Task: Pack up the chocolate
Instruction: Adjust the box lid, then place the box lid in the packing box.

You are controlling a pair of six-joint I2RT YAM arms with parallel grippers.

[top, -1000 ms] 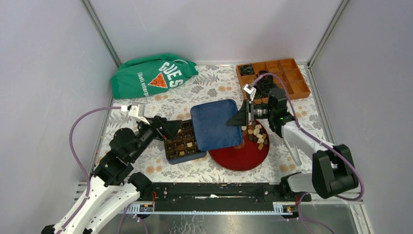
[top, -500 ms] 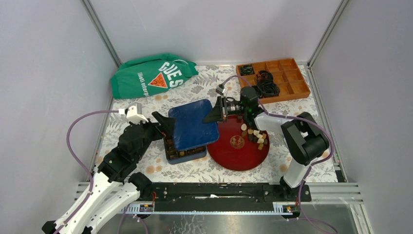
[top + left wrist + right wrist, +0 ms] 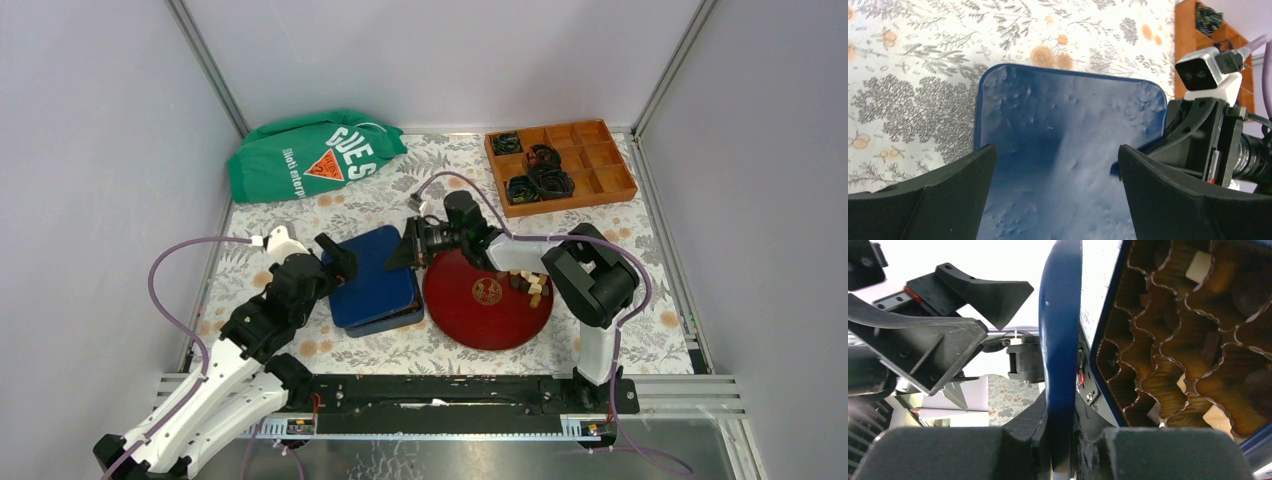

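I record a green bag (image 3: pixel 315 150) at the far left of the floral table (image 3: pixel 640 330). The left gripper (image 3: pixel 1057 150) hangs over the left part of the blue lid (image 3: pixel 375 275) with its jaws spread wide and nothing between them. The lid covers the box (image 3: pixel 1108 310). The right gripper (image 3: pixel 407 250) pinches the lid's right edge in narrow jaws and holds it clear there, showing chocolate pieces (image 3: pixel 1199 267) in the brown compartments. More chocolate pieces (image 3: pixel 528 285) lie on the right side of the red plate (image 3: pixel 470 320). An orange tray (image 3: pixel 600 160) stands far right.
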